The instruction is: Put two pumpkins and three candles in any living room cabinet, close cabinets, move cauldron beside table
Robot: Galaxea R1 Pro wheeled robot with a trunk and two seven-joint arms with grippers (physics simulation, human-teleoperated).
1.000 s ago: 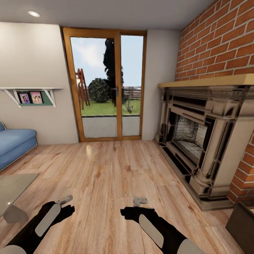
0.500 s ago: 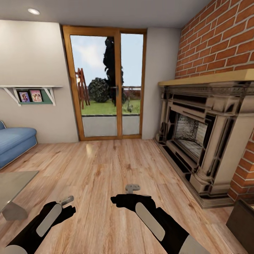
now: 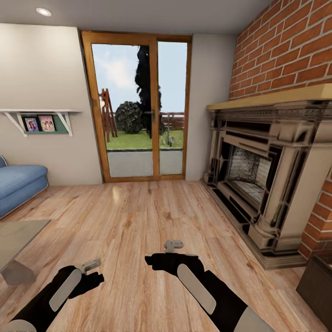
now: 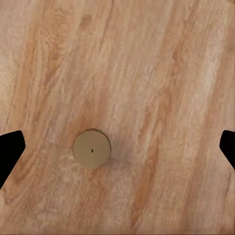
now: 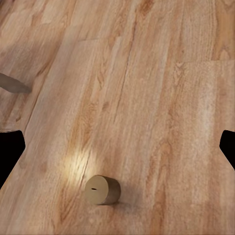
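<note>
A small tan candle [image 4: 91,148] stands upright on the wood floor, seen from straight above between the fingers of my open left gripper [image 4: 117,147]. The right wrist view has a tan candle [image 5: 102,190] on the floor a little off the line of my open right gripper [image 5: 117,147]. From the head, both grippers hang low over the floor, the left gripper [image 3: 91,266] and the right gripper [image 3: 173,246], with nothing held. A corner of the glass table [image 3: 18,230] is at the left, a dark cabinet corner [image 3: 318,286] at the lower right. The pumpkins and cauldron are out of view.
An ornate stone fireplace [image 3: 258,184] under a brick wall lines the right side. A blue sofa [image 3: 18,184] sits at the left, and a glass door [image 3: 138,110] is straight ahead. Open wood floor [image 3: 138,212] stretches between them.
My right arm swung left and forward a second ago, then held still. My left gripper has shifted slightly right and nearer. The view tilted a little.
</note>
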